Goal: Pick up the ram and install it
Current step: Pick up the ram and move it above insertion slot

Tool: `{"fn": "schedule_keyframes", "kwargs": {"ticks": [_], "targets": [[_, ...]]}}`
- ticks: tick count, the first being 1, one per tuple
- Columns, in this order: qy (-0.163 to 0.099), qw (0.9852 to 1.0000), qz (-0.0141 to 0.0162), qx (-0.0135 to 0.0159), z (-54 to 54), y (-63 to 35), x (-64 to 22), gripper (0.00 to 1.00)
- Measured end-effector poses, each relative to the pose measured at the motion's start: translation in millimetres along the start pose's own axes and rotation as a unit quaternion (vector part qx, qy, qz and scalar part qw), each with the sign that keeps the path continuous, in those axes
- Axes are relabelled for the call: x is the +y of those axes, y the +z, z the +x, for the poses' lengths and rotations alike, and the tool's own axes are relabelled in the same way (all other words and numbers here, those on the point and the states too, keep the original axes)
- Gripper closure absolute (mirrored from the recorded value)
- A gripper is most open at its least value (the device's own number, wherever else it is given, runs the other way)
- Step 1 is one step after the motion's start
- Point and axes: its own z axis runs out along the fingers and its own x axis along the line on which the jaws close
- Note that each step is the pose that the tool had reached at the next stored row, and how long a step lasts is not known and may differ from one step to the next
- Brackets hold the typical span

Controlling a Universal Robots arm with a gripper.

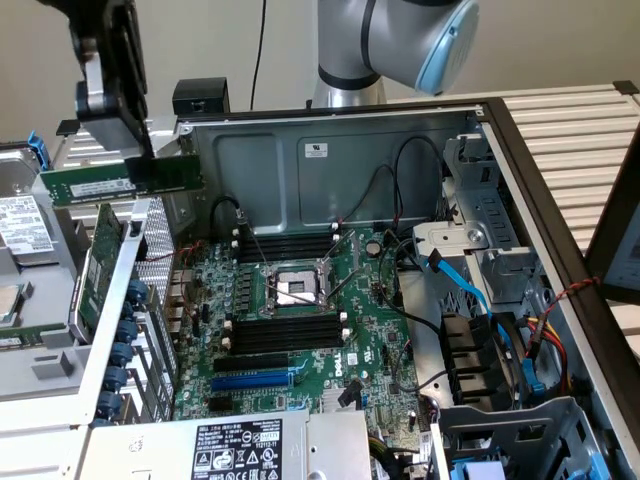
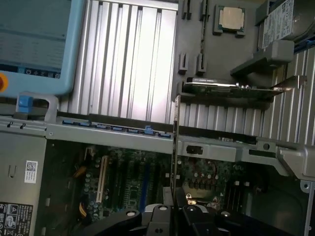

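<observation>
Exterior view bright and even for me; light from overhead, shadows soft. Ram (image 1: 110, 184) evenly lit, no glare on label. Gripper (image 1: 142, 160) dark against pale wall. Circuit board (image 1: 300, 330) well lit, small glints on metal socket (image 1: 290, 290); deeper shadow under drive cage (image 1: 490, 370). Wrist view dimmer, bluish cast. I get glare washing slatted table (image 2: 133, 59) near white; inside of computer case (image 2: 113, 132) in shadow, colours muted.

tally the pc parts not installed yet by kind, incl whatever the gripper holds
ram stick, in the gripper: 1
expansion card: 1
cpu: 1
hard drive: 1
total: 4
green sliver at the exterior view's left edge: cannot tell
</observation>
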Motion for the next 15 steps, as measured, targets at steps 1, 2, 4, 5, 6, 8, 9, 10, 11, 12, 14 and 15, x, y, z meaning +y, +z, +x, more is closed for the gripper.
{"fn": "schedule_keyframes", "kwargs": {"ticks": [1, 2, 4, 5, 6, 8, 9, 10, 11, 12, 14, 15], "targets": [[0.0, 1.0, -0.0007, -0.0001, 0.5, 0.0, -4.7, 0.87], [0.0, 1.0, -0.0013, -0.0001, 0.9, -0.1, -8.8, 0.87], [0.0, 1.0, -0.0032, -0.0002, 1.6, -0.2, -17.0, 0.87], [0.0, 1.0, -0.0049, -0.0004, 1.9, -0.2, -20.4, 0.87], [-0.001, 1.0, -0.0067, -0.0005, 2.2, -0.2, -23.6, 0.87], [-0.002, 1.0, -0.0095, -0.0008, 2.9, -0.2, -30.6, 0.87], [-0.002, 0.9999, -0.0105, -0.0009, 3.3, -0.2, -34.6, 0.87], [-0.002, 0.9999, -0.011, -0.0009, 3.7, -0.3, -38.6, 0.87], [-0.003, 0.9999, -0.0117, -0.0008, 4.2, -0.4, -42.5, 0.87], [-0.003, 0.9999, -0.0123, -0.0005, 4.7, -0.4, -46.4, 0.87], [-0.003, 0.9999, -0.0131, 0.0019, 5.6, -0.4, -55.3, 0.87], [-0.003, 0.9999, -0.0134, 0.0047, 6.0, -0.5, -59.4, 0.87]]}}
